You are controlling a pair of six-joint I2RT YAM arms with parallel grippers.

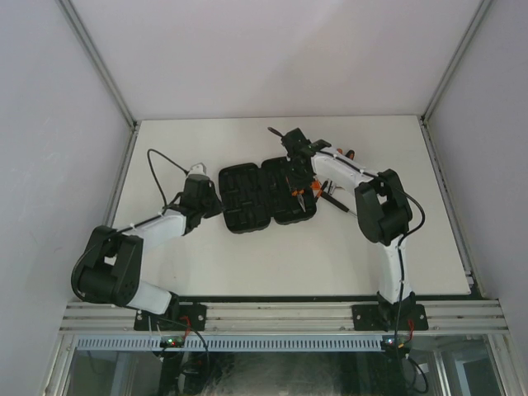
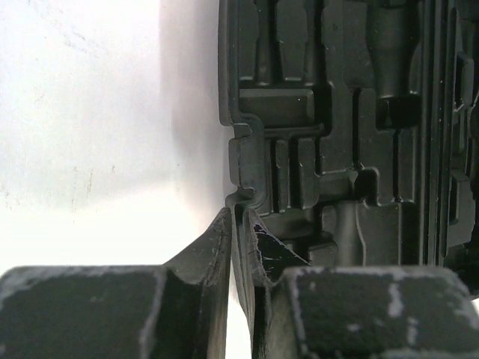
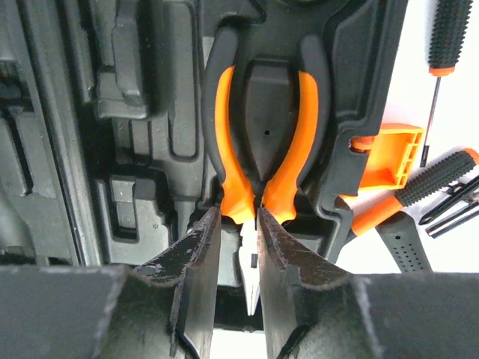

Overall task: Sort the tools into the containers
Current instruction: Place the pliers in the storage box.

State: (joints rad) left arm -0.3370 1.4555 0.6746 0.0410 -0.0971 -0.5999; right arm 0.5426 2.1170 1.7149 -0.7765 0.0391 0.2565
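Observation:
The black tool case (image 1: pixel 247 198) lies open in the middle of the table, its moulded slots facing up. My left gripper (image 1: pixel 218 204) is at its left edge, shut on the case's thin rim (image 2: pixel 241 179), which runs between the fingertips (image 2: pixel 223 224). The orange-handled pliers (image 3: pixel 228 149) lie in a slot of the right half (image 3: pixel 135 134). My right gripper (image 3: pixel 239 217) is over that half (image 1: pixel 299 195), its jaws opening around the pliers at the joint, with the metal nose showing between the fingers.
The orange latch (image 3: pixel 389 153) sticks out of the case's right edge. Beside it on the table lie orange-and-black screwdrivers (image 3: pixel 441 168) and another thin one (image 3: pixel 449 34). More loose tools (image 1: pixel 334 198) lie right of the case under the right arm.

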